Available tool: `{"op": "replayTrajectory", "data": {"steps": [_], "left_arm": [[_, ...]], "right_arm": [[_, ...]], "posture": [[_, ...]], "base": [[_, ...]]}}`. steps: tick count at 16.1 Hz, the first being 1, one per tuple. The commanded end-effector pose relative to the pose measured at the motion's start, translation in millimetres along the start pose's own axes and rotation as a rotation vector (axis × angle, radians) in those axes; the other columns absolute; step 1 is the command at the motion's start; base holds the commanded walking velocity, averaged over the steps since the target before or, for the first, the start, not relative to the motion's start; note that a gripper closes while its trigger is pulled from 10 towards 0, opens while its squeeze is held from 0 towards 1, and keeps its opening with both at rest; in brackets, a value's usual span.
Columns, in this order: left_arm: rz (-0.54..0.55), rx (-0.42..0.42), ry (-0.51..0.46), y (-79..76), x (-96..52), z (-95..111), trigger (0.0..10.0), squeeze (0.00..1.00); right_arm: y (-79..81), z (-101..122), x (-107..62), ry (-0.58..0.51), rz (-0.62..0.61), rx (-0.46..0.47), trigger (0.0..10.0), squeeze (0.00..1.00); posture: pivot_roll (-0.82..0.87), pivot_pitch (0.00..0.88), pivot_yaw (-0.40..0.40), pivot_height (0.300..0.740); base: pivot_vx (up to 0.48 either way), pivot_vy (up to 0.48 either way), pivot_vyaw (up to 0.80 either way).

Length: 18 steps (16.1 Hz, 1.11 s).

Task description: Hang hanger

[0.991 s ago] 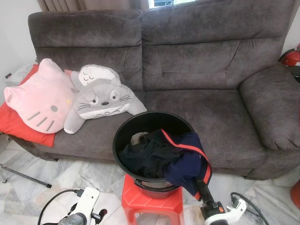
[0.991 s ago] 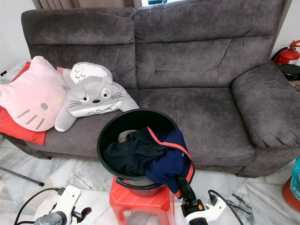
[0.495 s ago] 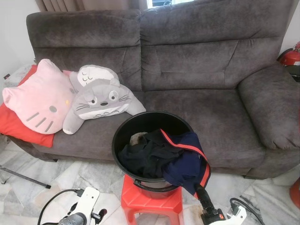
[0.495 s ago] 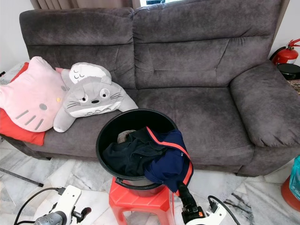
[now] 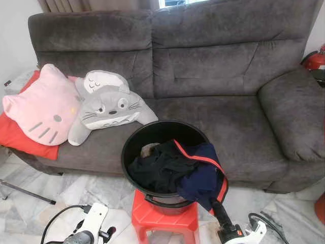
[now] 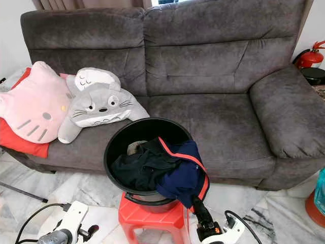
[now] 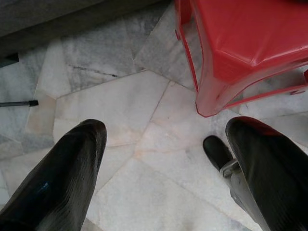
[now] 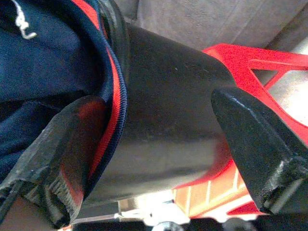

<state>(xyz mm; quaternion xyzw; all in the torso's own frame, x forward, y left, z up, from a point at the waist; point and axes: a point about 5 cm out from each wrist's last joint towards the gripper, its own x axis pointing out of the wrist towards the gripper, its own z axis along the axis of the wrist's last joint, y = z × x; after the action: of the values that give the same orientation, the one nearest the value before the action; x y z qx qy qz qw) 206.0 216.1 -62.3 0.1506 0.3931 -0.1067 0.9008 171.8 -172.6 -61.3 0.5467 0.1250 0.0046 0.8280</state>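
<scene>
Hanger cannot be made out in any of these views, so I cannot tell where it is; what lies at the fingers is clothing. The right gripper (image 8: 159,125) has its fingers (image 8: 72,144) spread wide and closed on nothing: one finger lies against the red-trimmed hem of the navy jacket (image 5: 200,173), the other stands off on the far side, and the wall of the black bucket (image 5: 133,142) sits between them. From the head, this gripper points up from below at the jacket's hanging edge, just beside the red stool (image 5: 162,218) that carries the bucket. The jacket drapes over the bucket's right rim, and dark clothes (image 5: 155,170) fill the rest of the bucket. The left gripper (image 7: 163,139) hangs low with its fingers well apart and empty, over the marble floor (image 7: 120,106) near one of the stool's legs. Behind the bucket stands the grey sofa (image 5: 213,66), with a pink cat cushion (image 5: 40,109), a grey plush (image 5: 109,107) and a red cushion (image 5: 15,140) at its left end. Compared with half a second ago almost nothing differs: the right gripper sits at the same hem and the clothes lie the same; since a second ago the whole view has shifted slightly and the right gripper has moved down a little.
</scene>
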Motion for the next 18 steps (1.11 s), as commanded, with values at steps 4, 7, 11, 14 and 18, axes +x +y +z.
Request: {"op": "replayTrajectory", "data": {"steps": [4, 7, 11, 14, 18], "left_arm": [[0.014, 0.022, 0.003, 6.1, -1.6, -1.2, 10.0, 0.0], [0.011, 0.025, 0.002, 5.8, -1.6, -1.1, 10.0, 0.0], [0.007, 0.028, 0.003, 4.1, -1.2, -1.2, 10.0, 0.0], [0.006, 0.028, 0.004, 3.6, -1.2, -1.4, 10.0, 0.0], [0.007, 0.03, 0.008, 4.0, -1.4, -2.3, 10.0, 0.0]], "right_arm": [[1.5, -7.5, 0.7, 0.021, 0.013, 0.011, 10.0, 0.0], [2.2, -7.1, 1.2, 0.017, 0.023, 0.01, 10.0, 0.0], [2.8, -5.1, 1.2, 0.008, 0.044, 0.009, 10.0, 0.0], [-1.9, -4.1, -4.5, 0.008, 0.04, 0.016, 10.0, 0.0], [-0.6, -2.6, -0.3, 0.012, 0.044, 0.018, 10.0, 0.0]], "posture": [[-0.18, 0.0, 0.135, 0.74], [-0.18, 0.0, 0.136, 0.74], [-0.18, 0.0, 0.136, 0.74], [-0.18, 0.0, 0.136, 0.74], [-0.18, 0.0, 0.136, 0.74]], "base": [[0.0, 0.0, 0.0], [0.0, 0.0, 0.0], [0.0, 0.0, 0.0], [0.0, 0.0, 0.0], [0.0, 0.0, 0.0]]}}
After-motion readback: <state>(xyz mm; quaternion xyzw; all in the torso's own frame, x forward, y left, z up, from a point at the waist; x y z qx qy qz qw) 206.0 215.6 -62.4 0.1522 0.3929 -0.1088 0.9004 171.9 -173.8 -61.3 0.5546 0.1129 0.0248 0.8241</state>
